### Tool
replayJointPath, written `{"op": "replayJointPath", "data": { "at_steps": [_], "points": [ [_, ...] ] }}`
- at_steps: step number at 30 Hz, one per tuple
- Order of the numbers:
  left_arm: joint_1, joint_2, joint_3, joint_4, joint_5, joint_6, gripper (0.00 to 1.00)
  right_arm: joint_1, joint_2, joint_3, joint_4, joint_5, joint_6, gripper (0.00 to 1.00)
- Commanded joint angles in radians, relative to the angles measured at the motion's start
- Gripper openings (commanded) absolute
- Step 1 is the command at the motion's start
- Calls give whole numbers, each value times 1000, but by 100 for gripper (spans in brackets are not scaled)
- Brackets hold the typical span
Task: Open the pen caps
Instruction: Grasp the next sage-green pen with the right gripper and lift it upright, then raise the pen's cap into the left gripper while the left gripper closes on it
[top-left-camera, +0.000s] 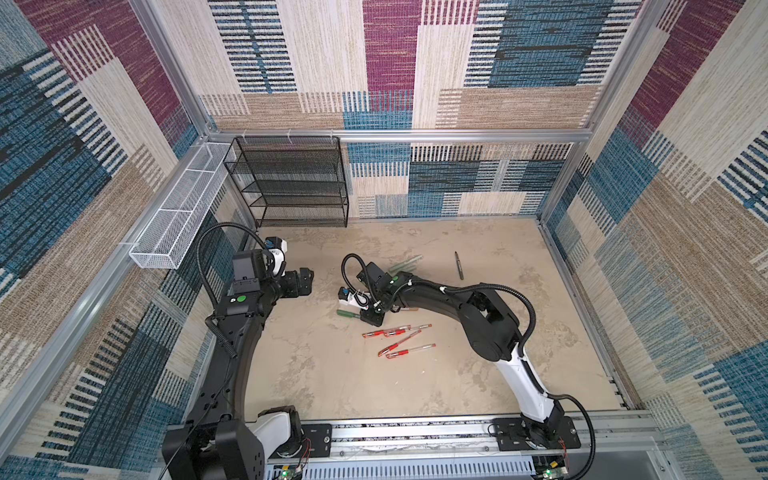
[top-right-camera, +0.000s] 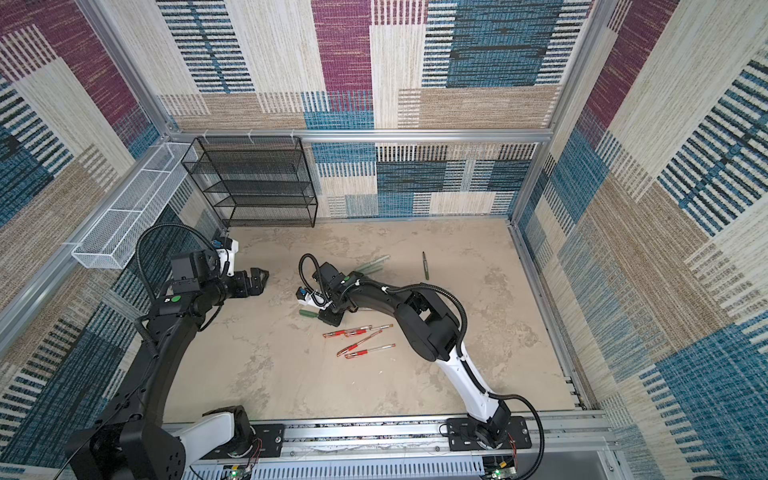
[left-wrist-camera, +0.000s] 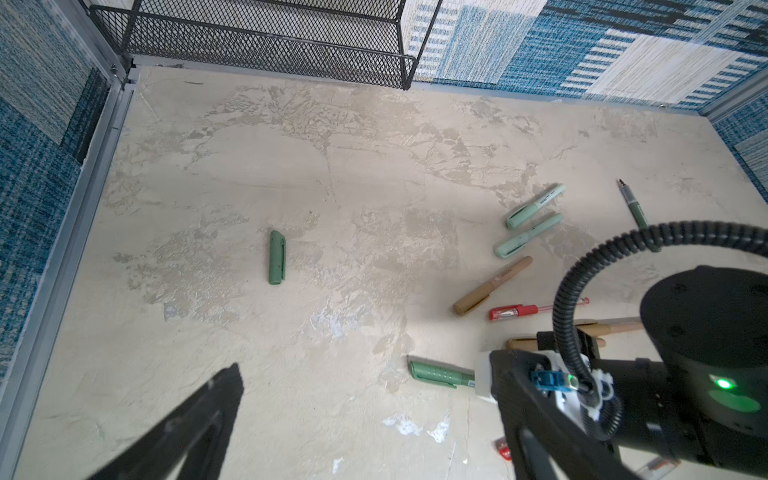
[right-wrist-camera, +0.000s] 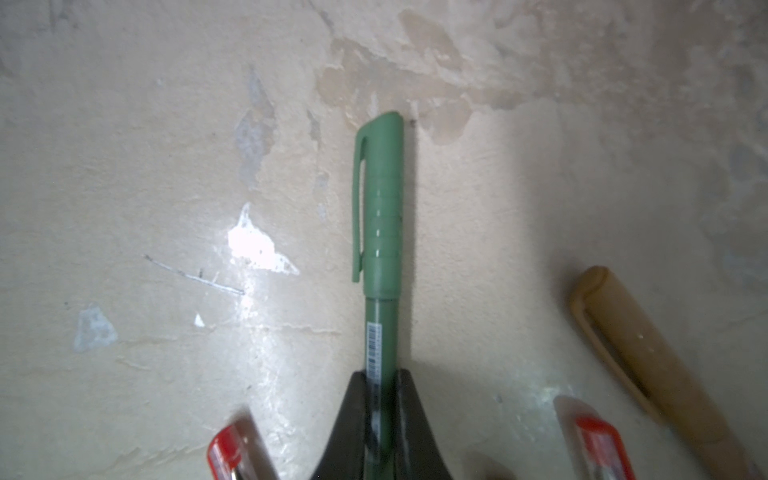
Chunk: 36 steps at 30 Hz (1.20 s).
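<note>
1. Far left, a white wire basket (top-left-camera: 166, 232) runs along the wall. It is split into compartments with bare mesh floors.
2. A black mesh rack (top-left-camera: 291, 183) stands against the back wall, its tiers showing bare shelves.
3. The left pincer (top-left-camera: 308, 282) hangs above the surface (top-left-camera: 332, 395) with its jaws spread wide apart, gripping and touching nothing.
4. In the left wrist view, a loose cap (left-wrist-camera: 276, 257) lies alone on the surface. It is a stubby green tube with a clip along one side.
5. Mid-surface, the right pincer (right-wrist-camera: 380, 384) is down low, its jaws clamped on the barrel of a green pen (right-wrist-camera: 381, 332). The pen's cap (right-wrist-camera: 380, 199) is still on and pokes out past the fingertips. It is matte plastic with ringed bands, a rounded end and a long clip.
6. Beyond that arm's wrist lie two pale pens (left-wrist-camera: 536, 205) side by side, with a gold pen (left-wrist-camera: 492, 284) just beside them. All three are capped and stout.
7. Just nearer than the right pincer, four red pens (top-left-camera: 399, 343) lie loosely fanned. They have slim clear barrels and blunt red caps (top-left-camera: 372, 333) that are still on.
8. Farthest right, a capless pen body (top-left-camera: 458, 266) lies well apart from the rest, dark and thin, its tip towards the back wall.
9. The surface is beige and mottled like worn plaster, with chipped white flecks.
</note>
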Motion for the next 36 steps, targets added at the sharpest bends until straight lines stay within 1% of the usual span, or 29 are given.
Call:
{"op": "replayJointPath", "data": {
  "at_steps": [1,6,12,15,18,21,24,26,29,31,34,36],
  "points": [
    [0,-8,-9,33,4,7,99,3,-4,22,-8,-13,39,10],
    [-1,-12,-6,29,5,-3,99,-2,-63,-9,93,-59,108,9],
    [-3,-8,2,28,40,-38,99,-15,-167,-115,275,-117,269,9],
    [-4,-4,5,35,78,-63,99,-17,-219,-191,380,-112,364,10],
    [-4,3,16,38,102,-97,99,-17,-273,-277,490,-68,478,10],
    [-4,13,22,55,167,-152,99,-15,-350,-392,648,-40,606,10],
    [-5,18,5,109,267,-225,99,-15,-409,-493,776,-5,719,10],
    [-7,21,-20,172,360,-292,100,-11,-433,-539,836,21,777,10],
    [-27,35,-55,269,458,-367,100,5,-444,-559,874,37,809,10],
    [-51,50,-56,303,502,-367,100,15,-443,-557,880,40,816,10],
    [-84,83,-34,293,510,-340,99,24,-442,-554,891,41,829,10],
    [-96,108,-19,285,511,-352,98,29,-442,-554,907,38,841,10]
  ]
}}
